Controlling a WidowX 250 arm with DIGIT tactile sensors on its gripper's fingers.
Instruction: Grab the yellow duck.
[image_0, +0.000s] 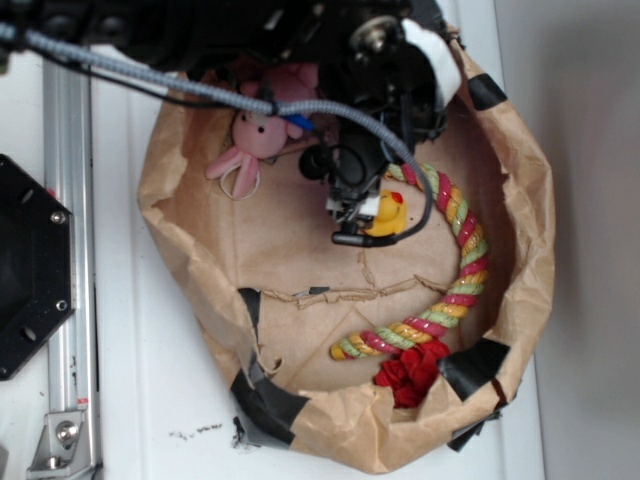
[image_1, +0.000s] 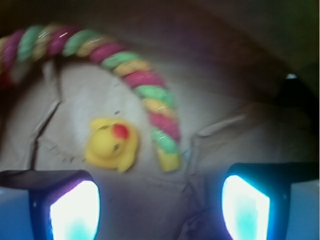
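Wrist view: gripper (image_1: 160, 200) is spread wide, nothing between the two fingers (image_1: 75, 210), both lit bright blue-white at the bottom corners. Just beyond the left finger the yellow duck (image_1: 111, 145) sits on the brown paper floor, red-orange beak showing, a bit blurred. It is not between the fingers, apart from both pads. Just right of the duck is the end of the rope toy (image_1: 150, 97), twisted pink, green and yellow, which arcs up and away to the left across the top of the view. Duck and rope end are close; cannot tell if they touch.

Exterior view: the arm reaches down into the paper bag (image_0: 520, 180), a brown bag with a rolled rim patched with black tape (image_0: 475, 365). The gripper (image_0: 350, 215) hangs over the bag floor with the duck (image_0: 388, 215) right beside it, partly hidden by the arm. The rope (image_0: 465, 270) curves along the right side of the bag. A red cloth (image_0: 410, 372) lies by the rope's lower end. A pink plush bunny (image_0: 255, 140) lies at the upper left of the bag, well apart from the duck. Bag sits on a white table (image_0: 150, 400); metal rail (image_0: 70, 250) at the left.
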